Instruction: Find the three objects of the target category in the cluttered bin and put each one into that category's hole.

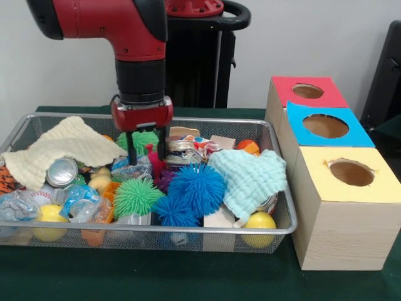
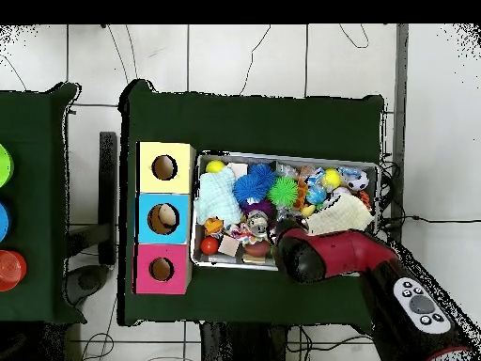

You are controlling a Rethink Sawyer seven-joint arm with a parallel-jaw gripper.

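Observation:
My gripper [image 1: 145,148] hangs open over the back middle of the wire bin [image 1: 188,231]. A green spiky ball [image 1: 145,139] shows between its two black fingers [image 1: 130,149]; I cannot tell whether they touch it. Nearer the front lie another green spiky ball [image 1: 136,196] and two blue spiky balls [image 1: 195,188] [image 1: 173,211]. To the right stand three boxes with holes: red top [image 1: 307,91], blue top [image 1: 325,125], yellow top [image 1: 351,172]. In the overhead view the red arm [image 2: 329,254] hides the gripper; something pale sits in the blue box's hole [image 2: 165,218].
The bin also holds a cream cloth [image 1: 62,150], a mint cloth [image 1: 250,179], a tin can [image 1: 61,172], yellow balls [image 1: 259,222] [image 1: 49,216], wooden blocks and plastic wrappers. Coloured discs [image 2: 9,270] sit on a second table at the overhead view's left.

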